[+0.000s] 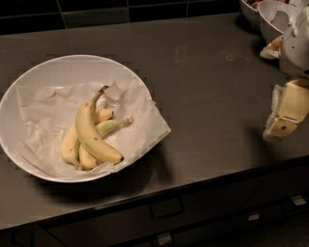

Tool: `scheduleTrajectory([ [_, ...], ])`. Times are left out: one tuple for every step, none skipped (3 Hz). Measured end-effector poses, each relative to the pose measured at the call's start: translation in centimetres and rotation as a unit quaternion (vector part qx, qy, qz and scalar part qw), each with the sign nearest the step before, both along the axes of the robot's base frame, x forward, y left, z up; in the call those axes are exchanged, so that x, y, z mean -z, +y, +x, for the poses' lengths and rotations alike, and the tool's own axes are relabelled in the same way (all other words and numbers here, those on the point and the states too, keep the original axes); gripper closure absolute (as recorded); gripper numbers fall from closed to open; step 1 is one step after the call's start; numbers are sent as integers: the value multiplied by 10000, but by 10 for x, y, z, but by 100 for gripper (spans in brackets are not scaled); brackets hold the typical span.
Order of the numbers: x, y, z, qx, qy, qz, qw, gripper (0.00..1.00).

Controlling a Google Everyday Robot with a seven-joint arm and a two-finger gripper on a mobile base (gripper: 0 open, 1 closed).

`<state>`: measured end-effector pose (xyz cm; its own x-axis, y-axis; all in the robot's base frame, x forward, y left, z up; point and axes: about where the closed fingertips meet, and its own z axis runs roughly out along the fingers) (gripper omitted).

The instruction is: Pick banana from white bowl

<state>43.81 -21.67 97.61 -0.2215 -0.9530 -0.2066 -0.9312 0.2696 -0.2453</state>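
As seen from in front and from above, pincer (280,126) at the far right edge, hanging over the dark table (212,87), well apart from the white bowl (58,70). Pale yellow and white in colour, tilted, with a rounded white part of the arm (295,43) just above. Clear of the bowl and of the fruit, touching nothing visible. Apart or together: wide apart.

White bowl on the left part of the table, large, wide and shallow, lined with crumpled white paper (140,128). One corner of this paper sticking out over the right rim, toward the pincer. Inside the bowl the banana (89,132), lying on the paper, a little to the right of the middle and toward the front. Longest and most curved of the bunch, yellow with some small brown specks. Dark greenish stem pointing up and slightly right; blunt end down at the right, near the front rim. Lying across the shorter, paler bananas (69,144), touching them; among these one greenish, with the stem toward the right.

In the top right corner two smaller, deeper white bowls (275,19), partly cut by the edge, contents not possible to name. Behind the table a dark tiled wall (96,12). Below the front edge dark drawers (166,212) with handles.
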Motion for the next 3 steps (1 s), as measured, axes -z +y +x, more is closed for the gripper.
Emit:
scheduleTrajectory([
  [0,0,0,0,0,0,10000,0],
  [6,19,3,-77,17,34,10000,0],
  [14,61,7,-398,59,222,9989,0],
])
